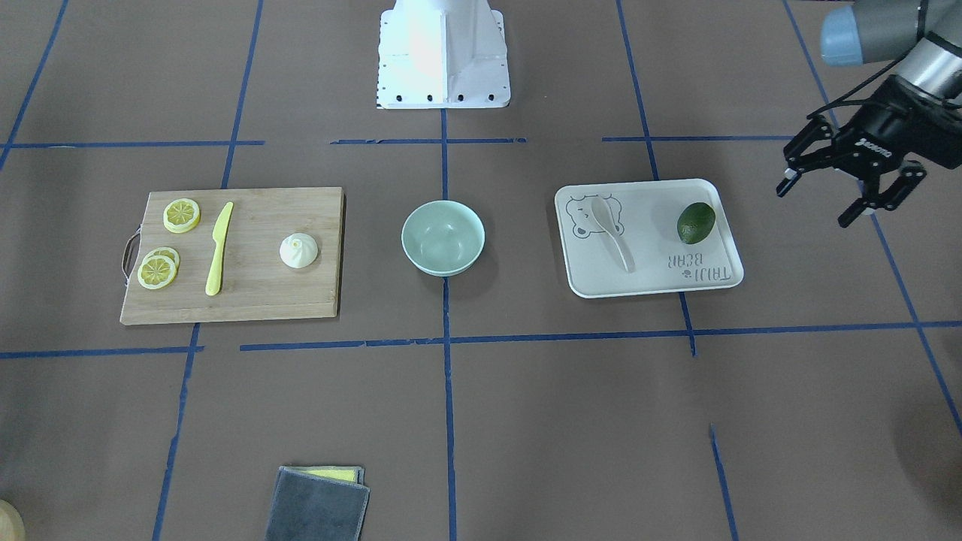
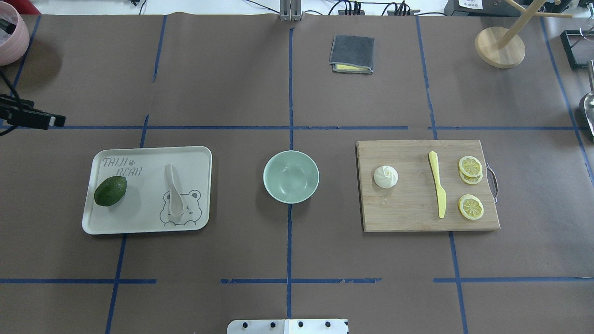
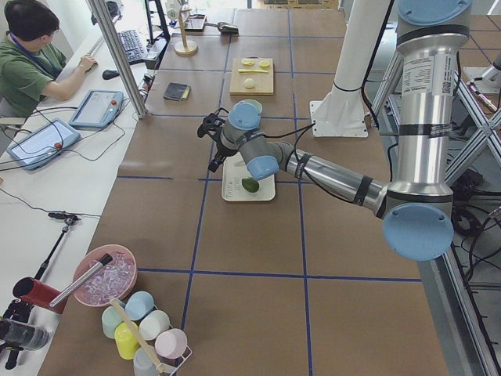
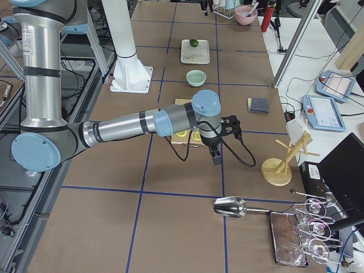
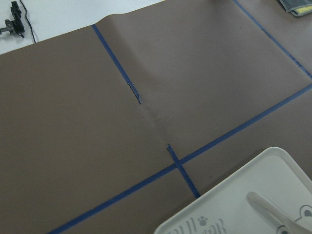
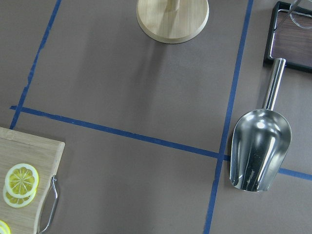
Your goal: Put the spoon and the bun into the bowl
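Observation:
The cream spoon (image 1: 612, 229) lies on a white tray (image 1: 646, 279), also seen from overhead (image 2: 172, 195) and at the edge of the left wrist view (image 5: 273, 209). The white pleated bun (image 1: 299, 250) sits on a wooden cutting board (image 1: 255, 297); it also shows from overhead (image 2: 385, 176). The empty mint-green bowl (image 1: 443, 263) stands between them, seen from overhead too (image 2: 267, 178). My left gripper (image 1: 815, 207) is open and empty, above the table beyond the tray's outer end. My right gripper (image 4: 216, 156) shows only in the exterior right view, past the board; it is open.
A green avocado (image 1: 696, 222) lies on the tray. A yellow knife (image 1: 219, 248) and lemon slices (image 1: 182, 215) lie on the board. A folded grey cloth (image 2: 352, 54) lies at the far side. A metal scoop (image 6: 260, 148) and a wooden stand (image 6: 172, 19) are beyond the board.

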Controlling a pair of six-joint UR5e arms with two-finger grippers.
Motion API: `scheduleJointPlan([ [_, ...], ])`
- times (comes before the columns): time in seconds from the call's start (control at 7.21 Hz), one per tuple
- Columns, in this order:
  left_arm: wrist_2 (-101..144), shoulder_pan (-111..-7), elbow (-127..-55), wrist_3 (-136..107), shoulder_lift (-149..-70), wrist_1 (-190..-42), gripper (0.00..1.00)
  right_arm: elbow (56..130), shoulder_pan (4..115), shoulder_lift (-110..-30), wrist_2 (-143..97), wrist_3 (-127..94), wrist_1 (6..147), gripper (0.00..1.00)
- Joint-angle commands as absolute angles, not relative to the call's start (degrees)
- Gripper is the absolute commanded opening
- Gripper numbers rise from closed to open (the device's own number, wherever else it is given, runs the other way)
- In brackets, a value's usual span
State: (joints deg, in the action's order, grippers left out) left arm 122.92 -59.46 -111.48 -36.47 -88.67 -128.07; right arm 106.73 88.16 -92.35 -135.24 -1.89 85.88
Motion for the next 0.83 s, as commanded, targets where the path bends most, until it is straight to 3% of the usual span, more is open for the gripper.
scheduleJointPlan([
  [0.0,110.54,-47.34,-113.81,-54.57,-89.29,-121.49,1.00,106.79,88.15,-92.81,-135.35,-1.93,85.87,1.00],
  [0.14,105.87,-42.67,-112.69,-62.59,-90.95,-120.86,0.93,106.79,88.15,-92.90,-135.44,-1.93,85.78,1.00],
  [0.42,100.66,-38.52,-107.70,-70.62,-101.28,-108.96,0.66,106.70,88.15,-92.90,-135.70,-1.93,85.87,1.00],
  [0.69,98.89,-34.47,-102.94,-76.35,-105.81,-108.37,0.61,106.70,88.15,-92.81,-135.62,-1.93,85.78,1.00],
])
